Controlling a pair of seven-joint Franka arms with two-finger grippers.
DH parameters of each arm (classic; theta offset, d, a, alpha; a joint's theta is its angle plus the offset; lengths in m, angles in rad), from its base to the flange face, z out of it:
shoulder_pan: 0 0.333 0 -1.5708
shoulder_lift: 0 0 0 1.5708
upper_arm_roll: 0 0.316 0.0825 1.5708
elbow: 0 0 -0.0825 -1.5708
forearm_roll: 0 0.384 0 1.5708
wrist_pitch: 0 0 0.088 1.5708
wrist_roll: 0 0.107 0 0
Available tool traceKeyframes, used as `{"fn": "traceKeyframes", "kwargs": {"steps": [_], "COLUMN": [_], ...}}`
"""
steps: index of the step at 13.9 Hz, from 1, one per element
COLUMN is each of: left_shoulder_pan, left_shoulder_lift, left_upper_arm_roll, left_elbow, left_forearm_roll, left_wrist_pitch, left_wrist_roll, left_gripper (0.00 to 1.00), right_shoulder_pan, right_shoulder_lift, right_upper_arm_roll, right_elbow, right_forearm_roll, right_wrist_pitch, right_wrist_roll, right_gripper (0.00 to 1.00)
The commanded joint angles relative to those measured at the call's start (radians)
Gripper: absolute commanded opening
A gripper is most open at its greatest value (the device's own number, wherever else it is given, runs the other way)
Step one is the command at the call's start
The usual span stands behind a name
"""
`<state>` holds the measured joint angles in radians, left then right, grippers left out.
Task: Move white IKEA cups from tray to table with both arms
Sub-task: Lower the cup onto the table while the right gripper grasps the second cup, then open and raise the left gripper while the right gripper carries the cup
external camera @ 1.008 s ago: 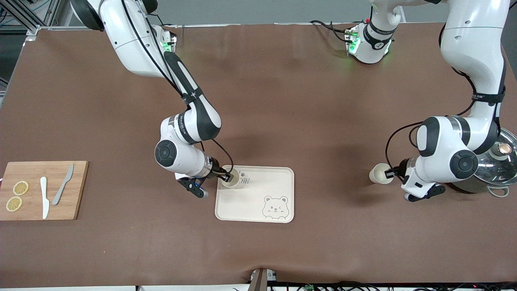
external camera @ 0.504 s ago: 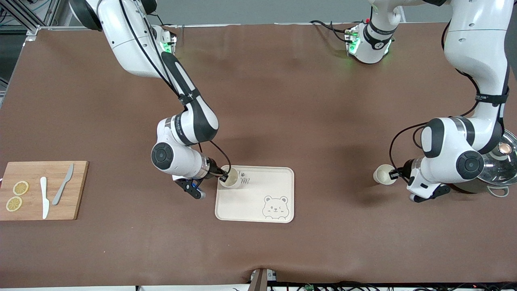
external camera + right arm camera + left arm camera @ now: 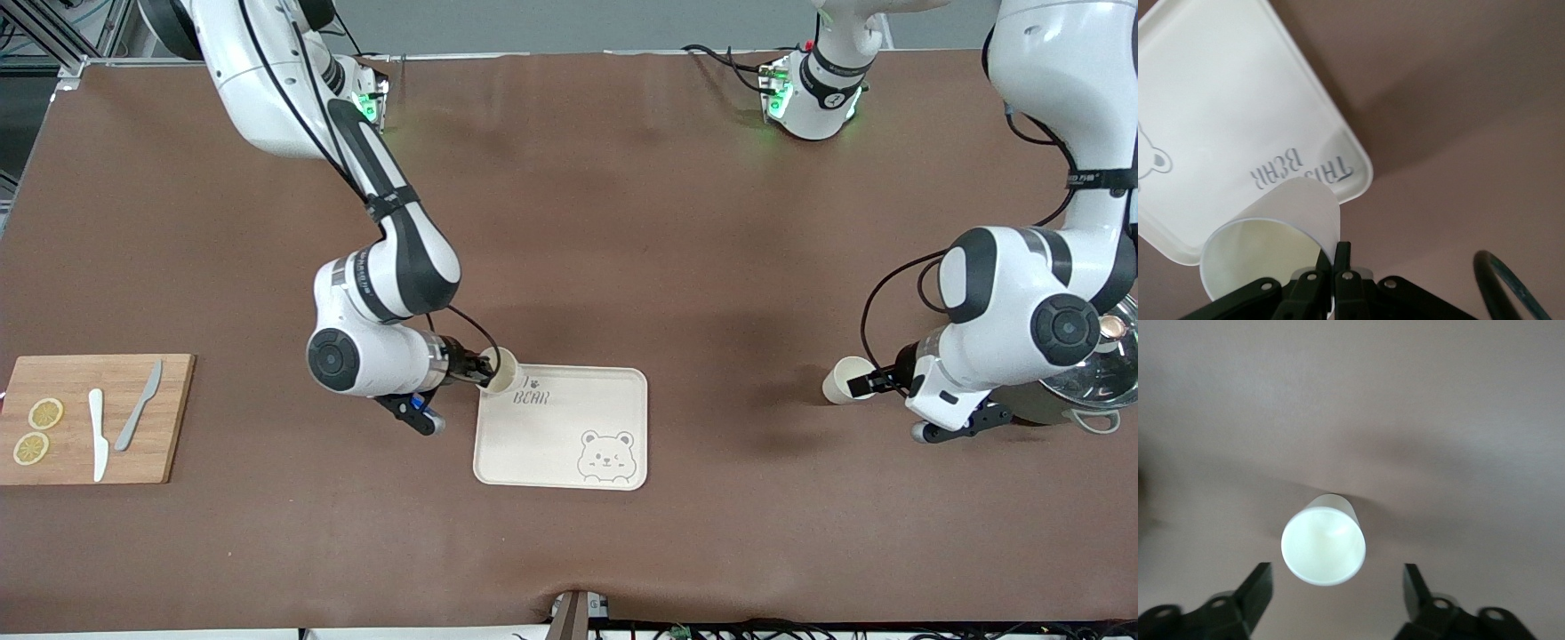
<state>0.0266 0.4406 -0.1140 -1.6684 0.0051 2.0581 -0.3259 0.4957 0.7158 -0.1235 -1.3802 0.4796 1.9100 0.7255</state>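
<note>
One cream-white cup (image 3: 843, 380) now stands free on the brown counter (image 3: 676, 231) toward the left arm's end, well apart from the bear-printed tray (image 3: 562, 444). The left gripper (image 3: 864, 383), which pinched that cup's rim a second ago, has let go: its fingers (image 3: 1258, 590) stand spread wide on either side of the upright cup in the left wrist view, touching nothing, and the arm has drawn back a little toward the steel pot (image 3: 1089, 373) with its glass lid.

At the tray, the right gripper (image 3: 481, 368) has its fingers (image 3: 1340, 263) clamped shut on the rim of the second cup (image 3: 500, 370). That cup has come up from the tray corner farther from the front camera, and now hangs tilted over the tray's edge, the "BEAR" lettering uncovered beneath it.

By this reading, half the job is done and the second half is under way: the held cup only needs carrying clear of the tray and setting upright on bare counter. The thin rim grip and the tilt suggest it could slip or topple on release.

A wooden cutting board (image 3: 107, 444) with lemon slices (image 3: 37, 430) and two knives (image 3: 117, 422) lies at the right arm's end, uninvolved.
</note>
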Motion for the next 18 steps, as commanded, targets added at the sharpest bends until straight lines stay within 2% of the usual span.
{"fn": "traceKeyframes", "kwargs": {"steps": [1,3,6,8,9,12,14,18], "left_shoulder_pan": [0.012,0.012,0.029,0.036,0.055,0.073,0.075,0.076], "left_shoulder_lift": [-0.066,-0.098,-0.137,-0.177,-0.203,-0.247,-0.263,-0.310], "left_upper_arm_roll": [-0.006,-0.001,0.005,0.007,0.007,0.007,0.008,0.007], "left_elbow": [0.001,0.021,0.044,0.041,0.048,0.113,0.153,0.180], "left_forearm_roll": [0.007,0.010,0.010,0.010,0.012,0.027,0.053,0.065], "left_wrist_pitch": [-0.018,-0.018,-0.059,-0.085,-0.143,-0.248,-0.318,-0.340], "left_wrist_roll": [0.022,0.031,0.068,0.105,0.110,0.169,0.177,0.222], "left_gripper": [1.00,1.00,1.00,1.00,1.00,1.00,1.00,1.00], "right_shoulder_pan": [-0.045,-0.083,-0.114,-0.147,-0.167,-0.252,-0.295,-0.393], "right_shoulder_lift": [-0.059,-0.076,-0.127,-0.154,-0.170,-0.225,-0.240,-0.240], "right_upper_arm_roll": [-0.010,-0.012,-0.012,-0.012,-0.013,-0.013,-0.013,-0.013], "right_elbow": [-0.063,-0.088,-0.158,-0.218,-0.256,-0.351,-0.372,-0.431], "right_forearm_roll": [-0.085,-0.148,-0.275,-0.291,-0.302,-0.381,-0.385,-0.437], "right_wrist_pitch": [-0.055,-0.113,-0.098,-0.060,-0.043,-0.002,0.000,0.079], "right_wrist_roll": [-0.136,-0.254,-0.366,-0.481,-0.529,-0.697,-0.802,-0.983], "right_gripper": [0.00,0.00,0.00,0.00,0.00,0.00,0.00,0.00]}}
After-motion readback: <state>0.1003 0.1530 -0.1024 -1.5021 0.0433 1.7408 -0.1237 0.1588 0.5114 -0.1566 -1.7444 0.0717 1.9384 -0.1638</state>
